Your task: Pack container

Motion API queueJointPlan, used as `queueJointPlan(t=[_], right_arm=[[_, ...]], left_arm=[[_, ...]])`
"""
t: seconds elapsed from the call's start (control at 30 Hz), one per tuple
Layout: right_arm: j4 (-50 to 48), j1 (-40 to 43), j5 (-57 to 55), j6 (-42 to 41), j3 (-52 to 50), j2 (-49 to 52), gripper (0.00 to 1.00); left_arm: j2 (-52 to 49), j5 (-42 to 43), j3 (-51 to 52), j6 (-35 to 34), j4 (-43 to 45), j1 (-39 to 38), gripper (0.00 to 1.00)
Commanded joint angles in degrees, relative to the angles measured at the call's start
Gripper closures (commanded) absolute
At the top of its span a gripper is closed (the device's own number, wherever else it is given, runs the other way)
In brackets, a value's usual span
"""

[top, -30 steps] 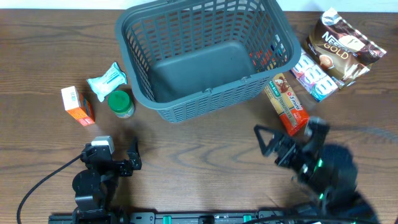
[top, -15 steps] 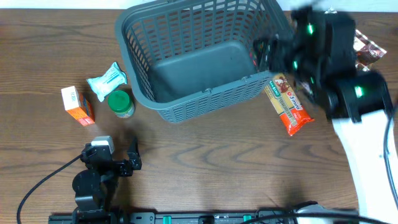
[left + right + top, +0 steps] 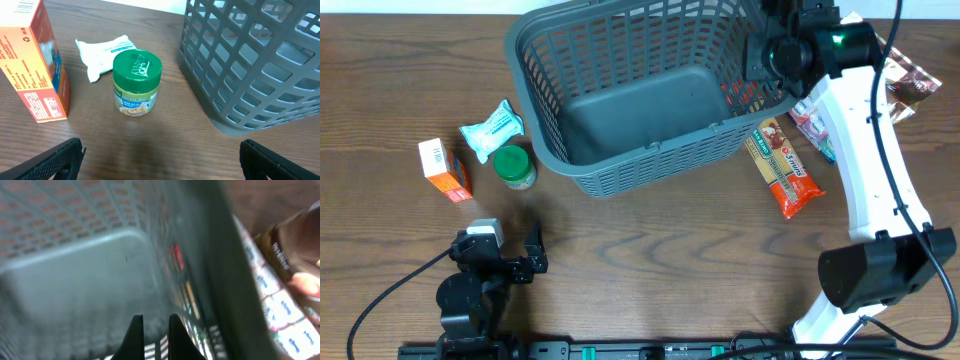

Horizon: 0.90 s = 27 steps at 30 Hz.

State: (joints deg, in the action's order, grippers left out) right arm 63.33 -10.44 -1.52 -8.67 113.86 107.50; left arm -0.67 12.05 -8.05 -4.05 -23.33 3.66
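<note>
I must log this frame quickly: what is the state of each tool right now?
Left tool: open wide, holding nothing.
Right tool: almost closed, only a narrow gap, holding nothing.

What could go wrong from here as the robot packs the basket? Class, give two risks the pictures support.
1. The right gripper hangs over the container, close to its right wall; swinging out toward the snack bar could catch the rim and shove the container.
2. Its jaws look nearly shut and empty, so it may push an item rather than grasp it unless it opens first.
</note>
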Motion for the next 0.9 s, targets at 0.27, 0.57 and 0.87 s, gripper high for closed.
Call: queueJointPlan(t=[0.27, 0.57, 0.87], right_arm=[[11.87, -1.05, 1.77, 1.95, 2.38, -0.68, 0.99], [20.41, -3.56, 1.33, -0.15, 2.38, -0.76, 0.99], [27.23, -6.05, -0.85, -4.04, 2.38, -0.79, 0.99]], left_arm=[[0.39, 0.37, 1.14, 0.96, -0.13, 0.28, 0.02], [0.39, 0.37, 1.14, 0.96, -0.13, 0.28, 0.01], [0.39, 0.37, 1.14, 0.96, -0.13, 0.28, 0.01]])
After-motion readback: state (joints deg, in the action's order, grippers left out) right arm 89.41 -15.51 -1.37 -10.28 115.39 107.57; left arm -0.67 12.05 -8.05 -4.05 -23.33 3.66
